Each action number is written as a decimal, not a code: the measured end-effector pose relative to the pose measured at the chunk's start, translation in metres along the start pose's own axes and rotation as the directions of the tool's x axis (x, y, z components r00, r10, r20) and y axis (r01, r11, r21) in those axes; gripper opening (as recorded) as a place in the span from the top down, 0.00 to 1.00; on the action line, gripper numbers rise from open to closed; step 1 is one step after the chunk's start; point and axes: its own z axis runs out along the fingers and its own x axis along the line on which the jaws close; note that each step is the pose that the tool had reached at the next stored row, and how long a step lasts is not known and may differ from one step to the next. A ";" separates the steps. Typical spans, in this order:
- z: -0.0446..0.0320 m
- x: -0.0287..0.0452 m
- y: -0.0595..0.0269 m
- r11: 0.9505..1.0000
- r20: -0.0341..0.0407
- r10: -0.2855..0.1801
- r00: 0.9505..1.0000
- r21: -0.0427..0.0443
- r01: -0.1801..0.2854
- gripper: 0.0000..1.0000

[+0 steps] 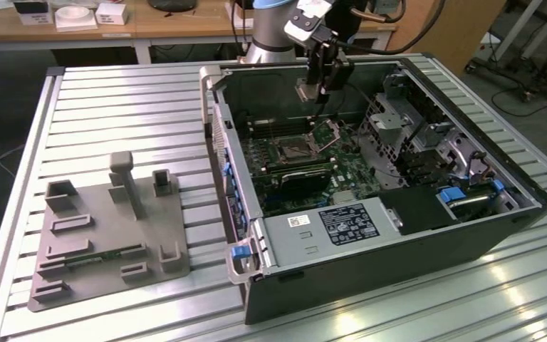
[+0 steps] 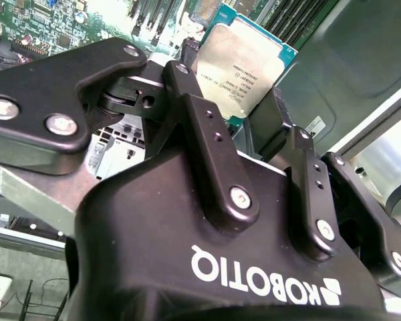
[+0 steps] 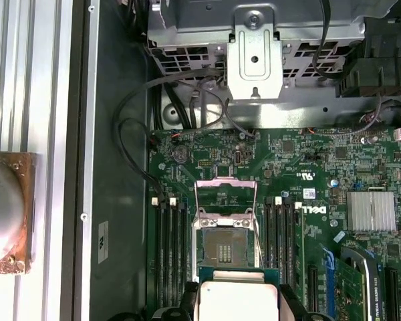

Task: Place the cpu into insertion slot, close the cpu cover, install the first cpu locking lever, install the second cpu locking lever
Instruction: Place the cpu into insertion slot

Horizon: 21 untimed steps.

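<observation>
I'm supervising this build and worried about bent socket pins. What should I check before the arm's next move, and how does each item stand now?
1. cpu secure in the gripper: ok, clamped between the fingers.
2. cpu cover out of the way: ok, swung up off the socket.
3. insertion slot vacant: ok, its contact field is bare.
4. cpu squared over the slot: cannot tell from these angles.
5. cpu corner orientation matches the slot: cannot tell.
</observation>
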 end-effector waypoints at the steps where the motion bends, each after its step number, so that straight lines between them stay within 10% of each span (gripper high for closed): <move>1: 0.0000 0.0000 0.0000 1.000 0.000 0.000 1.000 0.000 0.000 0.46; 21: 0.0276 0.0000 -0.0008 1.000 -0.001 -0.030 1.000 0.001 0.030 0.46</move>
